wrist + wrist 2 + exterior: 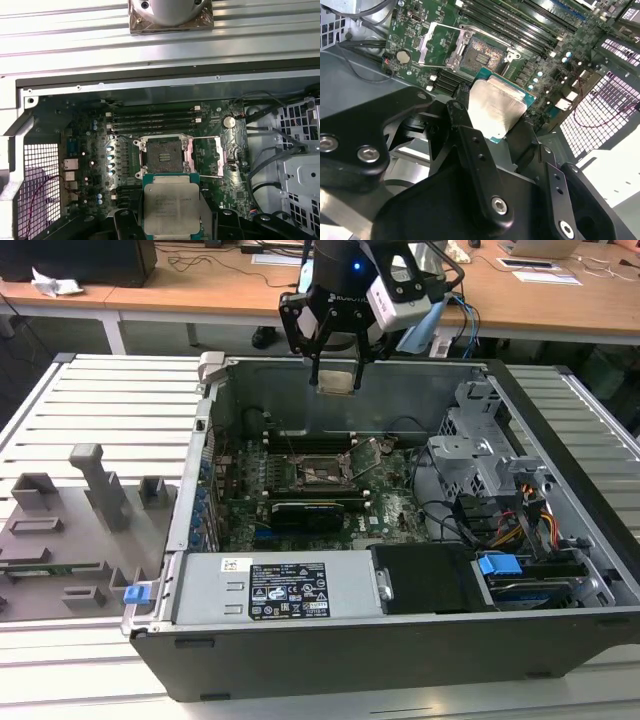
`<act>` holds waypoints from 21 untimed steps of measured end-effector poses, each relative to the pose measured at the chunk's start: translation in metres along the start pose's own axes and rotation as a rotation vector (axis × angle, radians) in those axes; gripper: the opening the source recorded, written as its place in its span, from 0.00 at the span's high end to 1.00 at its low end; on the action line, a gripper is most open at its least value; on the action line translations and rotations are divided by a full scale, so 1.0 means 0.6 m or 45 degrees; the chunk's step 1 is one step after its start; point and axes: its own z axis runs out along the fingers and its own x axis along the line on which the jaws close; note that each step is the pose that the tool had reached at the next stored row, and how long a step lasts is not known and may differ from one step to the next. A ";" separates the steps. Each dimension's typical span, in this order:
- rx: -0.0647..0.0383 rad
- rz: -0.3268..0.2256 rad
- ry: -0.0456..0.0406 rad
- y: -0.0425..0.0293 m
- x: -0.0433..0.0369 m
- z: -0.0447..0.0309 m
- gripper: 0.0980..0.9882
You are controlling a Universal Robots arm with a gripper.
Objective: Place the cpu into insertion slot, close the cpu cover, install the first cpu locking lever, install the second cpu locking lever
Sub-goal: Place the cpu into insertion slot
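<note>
Jaws clenched on the cpu (171, 205) by its edges, we hold it flat in our gripper (335, 372), sparing its underside, up near the far rim of the computer case (420, 362), not yet in the insertion slot (164, 156).

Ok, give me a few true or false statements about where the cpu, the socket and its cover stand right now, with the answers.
1. The gripper holds the cpu between its fingers. True.
2. The cpu sits in the insertion slot. False: the slot is empty, and the cpu hangs in the gripper above the open computer case.
3. The cpu cover is swung open, off the slot. True.
4. The case is closed up. False: its side is open, and the motherboard shows inside.
</note>
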 end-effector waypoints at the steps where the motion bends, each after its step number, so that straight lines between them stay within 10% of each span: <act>1: 0.000 0.006 -0.001 0.000 0.000 0.000 0.50; 21: -0.004 0.200 -0.018 0.000 0.000 0.000 0.50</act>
